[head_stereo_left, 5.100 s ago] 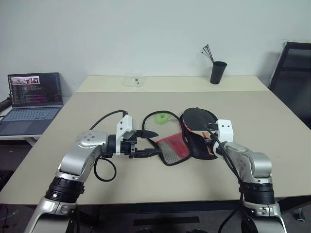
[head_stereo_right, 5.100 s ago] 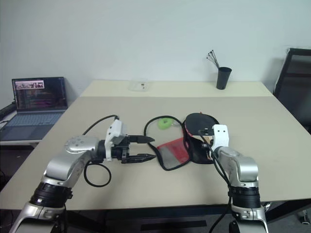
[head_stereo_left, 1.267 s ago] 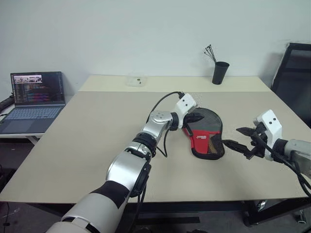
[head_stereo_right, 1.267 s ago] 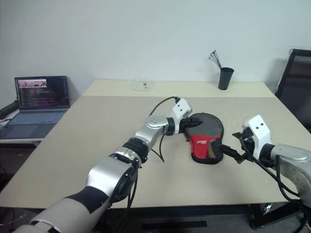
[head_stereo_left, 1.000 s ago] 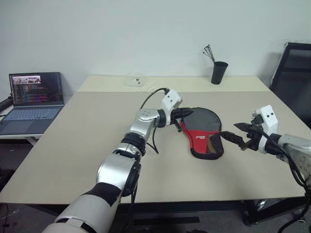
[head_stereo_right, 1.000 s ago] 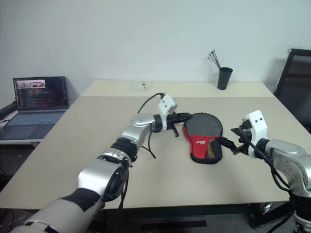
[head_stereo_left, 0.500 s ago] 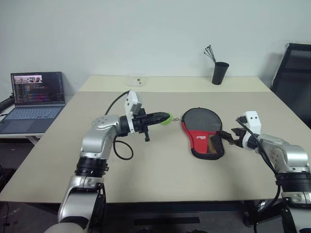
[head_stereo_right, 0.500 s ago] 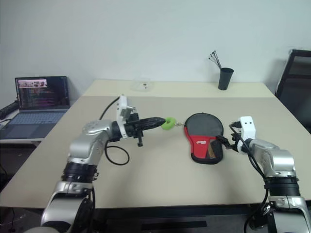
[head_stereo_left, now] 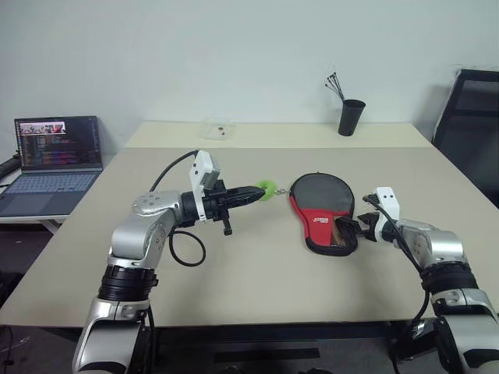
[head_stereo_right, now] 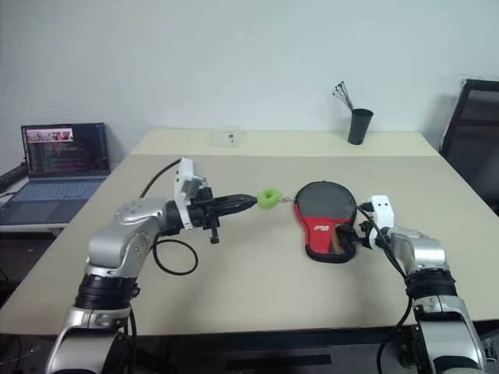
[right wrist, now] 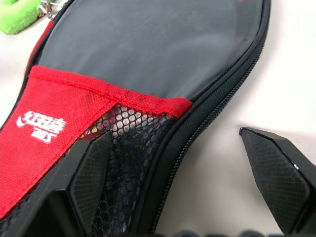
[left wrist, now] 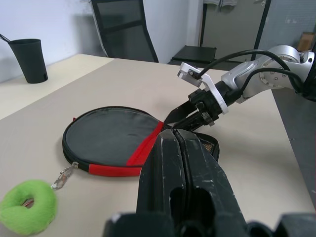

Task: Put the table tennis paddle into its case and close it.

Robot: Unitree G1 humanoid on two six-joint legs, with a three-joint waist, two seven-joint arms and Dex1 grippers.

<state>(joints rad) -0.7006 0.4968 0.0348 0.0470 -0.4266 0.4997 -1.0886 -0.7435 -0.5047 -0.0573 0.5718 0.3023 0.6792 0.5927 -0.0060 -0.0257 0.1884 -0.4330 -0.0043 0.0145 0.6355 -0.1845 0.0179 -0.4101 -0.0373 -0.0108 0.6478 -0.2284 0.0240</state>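
1. The case (head_stereo_left: 323, 220) lay flat on the surface (head_stereo_left: 234, 273), between the two arms and nearer the right one. Its round black end pointed away from the robot, and its red panel and mesh end pointed toward the robot.
2. The paddle was judged to be inside already: through the mesh in the right wrist view a tan and red shape (right wrist: 96, 129) showed, though too little of it to be sure.
3. The left tool (head_stereo_left: 251, 192) had its fingers pressed together, its tip in the air, clear of the green tag (head_stereo_right: 270, 198). That tag hung on a small metal clip at the case's rim. The fingers pinched neither the tag nor its loop.
4. The right tool (right wrist: 190, 190) stood wide open, holding nothing. One finger (right wrist: 91, 185) rested over the mesh corner and the other (right wrist: 276, 175) over bare surface just beside the zip edge.
5. The step in hand appeared to be the closing. The zip track along the visible edge looked joined, but how far round it was shut could not be judged.
6. The next move probably called for the right tool to pin the handle end down. The left could then pull the tag along the rim without dragging the whole case.
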